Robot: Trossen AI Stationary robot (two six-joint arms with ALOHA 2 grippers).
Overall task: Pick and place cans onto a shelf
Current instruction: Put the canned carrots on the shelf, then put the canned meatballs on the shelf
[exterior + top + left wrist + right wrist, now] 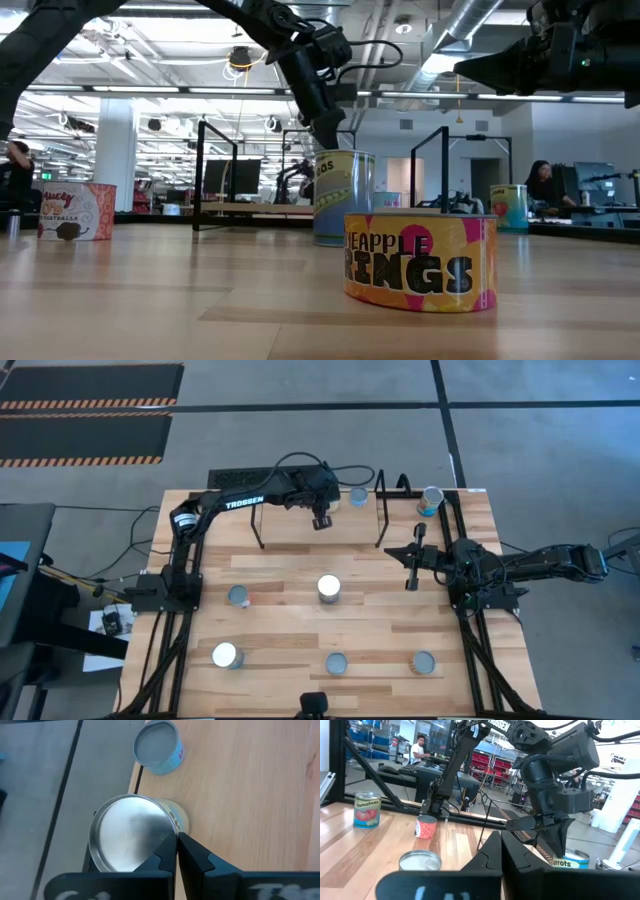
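While the left gripper hangs over the shelf at the bench's far edge, its fingers are clenched together on nothing, just beside a silver-topped can; another can stands near it; the right gripper, fingers pressed together, waits near the right edge; six cans, one of them mid-bench, dot the bench.
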